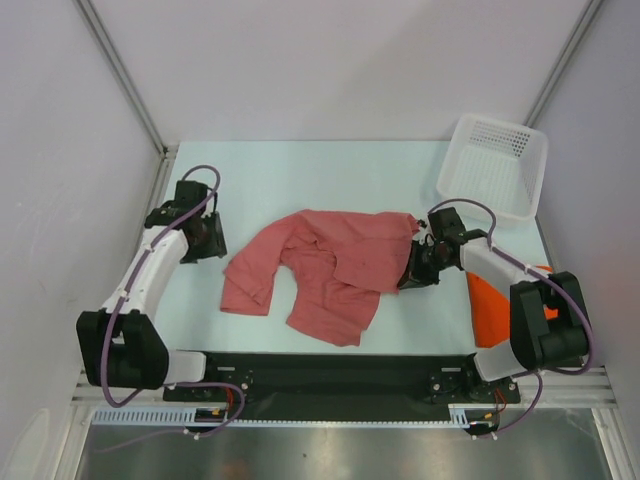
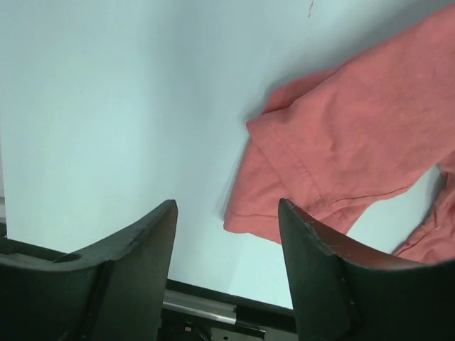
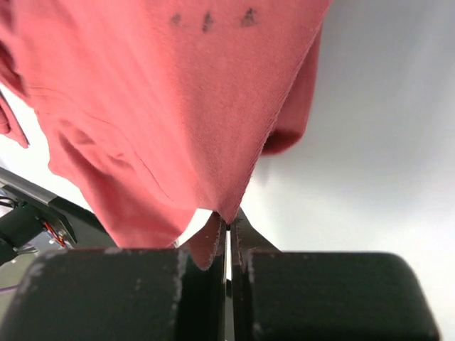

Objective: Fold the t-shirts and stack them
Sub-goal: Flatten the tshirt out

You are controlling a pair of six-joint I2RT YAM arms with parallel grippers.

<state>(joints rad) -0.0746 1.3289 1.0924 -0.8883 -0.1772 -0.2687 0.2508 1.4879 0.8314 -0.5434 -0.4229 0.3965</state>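
Note:
The dusty pink-red t-shirt (image 1: 325,270) lies crumpled in the middle of the table, its right edge lifted. My right gripper (image 1: 410,266) is shut on that edge. In the right wrist view the red cloth (image 3: 163,106) hangs from the closed gripper (image 3: 227,222). The orange t-shirt (image 1: 487,305) lies flat at the right, partly hidden under my right arm. My left gripper (image 1: 212,243) hovers just left of the pink shirt. In the left wrist view the left gripper (image 2: 227,213) is open with nothing between its fingers, and a sleeve (image 2: 334,149) lies beyond them.
A white perforated basket (image 1: 495,165) stands at the back right corner. White walls enclose the table on three sides. A black rail (image 1: 330,375) runs along the near edge between the arm bases.

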